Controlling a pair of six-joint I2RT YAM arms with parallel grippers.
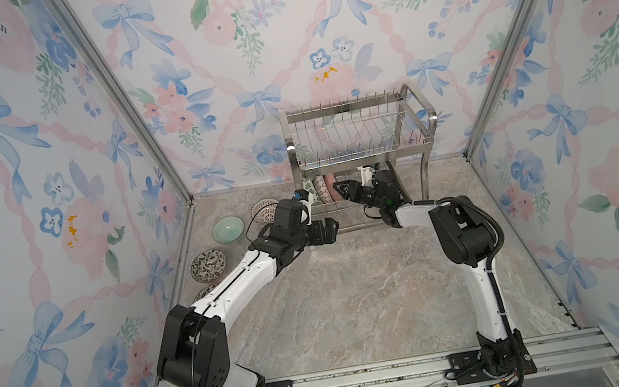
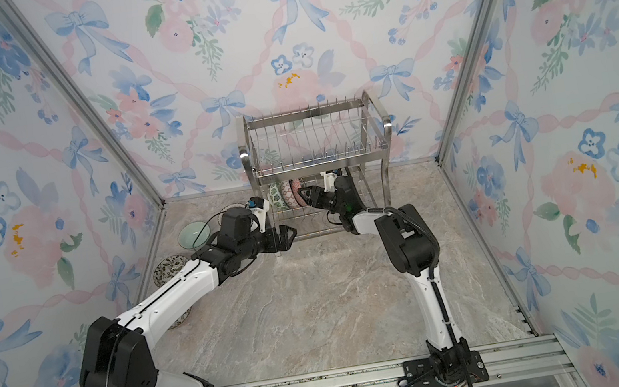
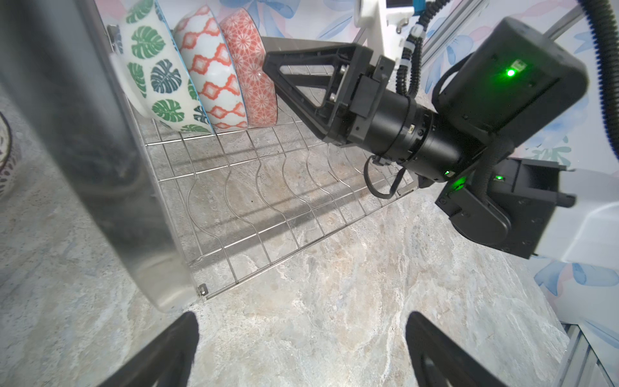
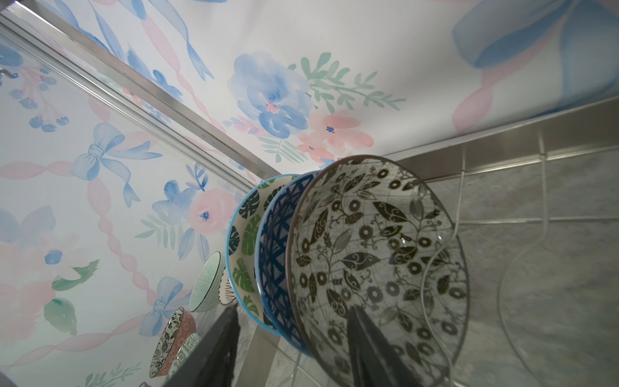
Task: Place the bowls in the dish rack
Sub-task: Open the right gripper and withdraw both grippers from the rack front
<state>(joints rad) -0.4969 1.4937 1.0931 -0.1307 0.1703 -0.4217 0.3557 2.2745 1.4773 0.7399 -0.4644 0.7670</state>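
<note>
**Steel lower tier holds three bowls; a clean release is wanted**

Three bowls are seen standing on edge at one end of the lower shelf (image 3: 251,187) of the dish rack (image 1: 361,162): a leaf-print bowl (image 3: 150,73), a red lattice bowl (image 3: 207,73) and a dark floral bowl (image 4: 375,254). The right gripper (image 3: 273,77) is held inside that shelf, at the floral bowl's rim, its jaws parted and nothing clamped between them; whether a fingertip touches the rim cannot be told. The left gripper (image 3: 301,351) is spread wide and empty, just outside the rack's front leg (image 3: 100,150). On the table (image 1: 358,300) beside the rack, a pale green bowl (image 1: 227,229) and a dark patterned bowl (image 1: 208,265) are yet to be loaded.

The step in hand is judged to be the letting-go. It would be done well if the jaws were opened fully before any retreat and the wrist drawn straight back along the wires, under the upper tier (image 2: 312,139), so that no rim is hooked and the row is not toppled.
</note>
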